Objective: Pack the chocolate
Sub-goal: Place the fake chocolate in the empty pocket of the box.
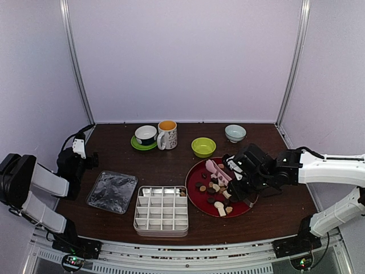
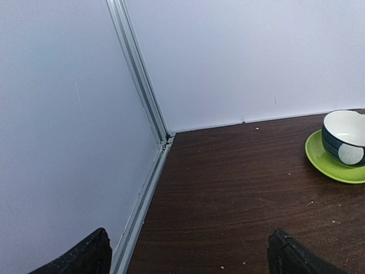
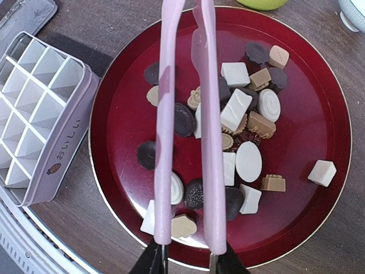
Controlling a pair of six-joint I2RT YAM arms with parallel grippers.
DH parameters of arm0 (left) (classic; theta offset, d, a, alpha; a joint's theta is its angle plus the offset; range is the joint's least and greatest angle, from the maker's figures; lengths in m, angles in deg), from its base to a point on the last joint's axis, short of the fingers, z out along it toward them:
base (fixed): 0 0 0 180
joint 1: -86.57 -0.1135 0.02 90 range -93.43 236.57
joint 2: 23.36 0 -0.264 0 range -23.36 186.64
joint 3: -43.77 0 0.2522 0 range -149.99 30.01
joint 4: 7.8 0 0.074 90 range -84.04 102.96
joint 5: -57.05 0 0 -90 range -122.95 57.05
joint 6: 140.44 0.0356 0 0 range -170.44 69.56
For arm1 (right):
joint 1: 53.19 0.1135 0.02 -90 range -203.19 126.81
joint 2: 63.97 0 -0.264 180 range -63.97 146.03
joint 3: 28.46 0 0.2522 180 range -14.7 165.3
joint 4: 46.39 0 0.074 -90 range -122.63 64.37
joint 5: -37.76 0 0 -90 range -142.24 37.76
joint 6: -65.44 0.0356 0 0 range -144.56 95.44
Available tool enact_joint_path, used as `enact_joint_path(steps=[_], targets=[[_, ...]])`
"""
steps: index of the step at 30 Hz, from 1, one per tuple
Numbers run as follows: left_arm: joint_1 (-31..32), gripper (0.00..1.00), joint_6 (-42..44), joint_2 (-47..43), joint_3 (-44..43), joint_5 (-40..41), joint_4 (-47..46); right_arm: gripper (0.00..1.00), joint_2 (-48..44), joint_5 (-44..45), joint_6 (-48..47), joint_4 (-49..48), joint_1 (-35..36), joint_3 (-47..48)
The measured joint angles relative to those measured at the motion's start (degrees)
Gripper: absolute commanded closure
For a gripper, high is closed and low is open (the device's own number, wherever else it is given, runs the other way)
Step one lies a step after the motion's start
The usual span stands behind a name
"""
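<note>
Dark brown surface sits inside white walls. From above, a red plate holds the chocolate. The right fingers reach over the plate and squeeze the pink tongs. A tray with little boxes lies just left of the plate. The left fingers are far left of the plate.

On the left wrist camera, the left fingers are spread wide and hold nothing.

On the right wrist camera, the right fingers pinch both arms of the pink tongs, which stretch across the red plate. Brown, tan and white chocolate lies all over the plate. The tray is just left of the plate.
</note>
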Motion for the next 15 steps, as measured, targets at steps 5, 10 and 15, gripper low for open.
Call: enact_joint_path(steps=[5,10,15], targets=[[0.00,0.02,0.00,0.00,0.00,0.00,0.00,0.74,-0.33,-0.52,0.02,-0.70,-0.61,-0.61],[0.00,0.02,0.00,0.00,0.00,0.00,0.00,0.74,-0.66,-1.11,0.20,-0.68,-1.22,-1.16],[0.00,0.02,0.00,0.00,0.00,0.00,0.00,0.74,-0.83,-1.36,0.20,-0.11,-1.70,-1.16]])
